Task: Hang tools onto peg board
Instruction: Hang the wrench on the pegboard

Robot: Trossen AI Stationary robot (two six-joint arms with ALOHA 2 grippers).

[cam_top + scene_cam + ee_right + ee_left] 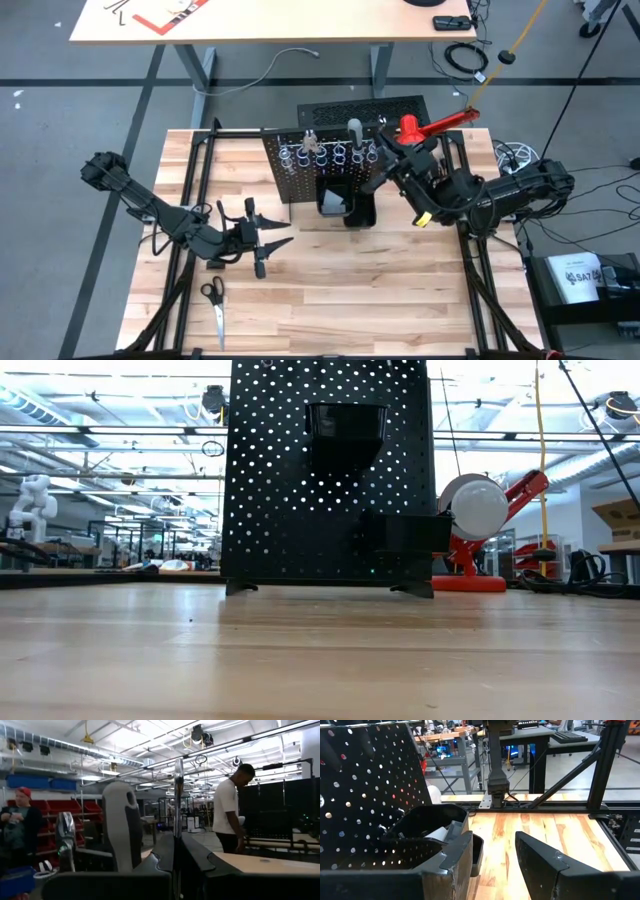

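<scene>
Pressed together, my right gripper pinches a thin silver wrench at the peg board near the table's far edge; stiff, light, slippery, best held mid-shank. Left gripper waits, fingers apart, near the left edge.

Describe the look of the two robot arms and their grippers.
Both arms are dark, jointed and tubular. The left gripper has black wedge-shaped fingers with scuffed edges. The right gripper is also black, its arm carrying black cabling and a small yellow tag.
</scene>
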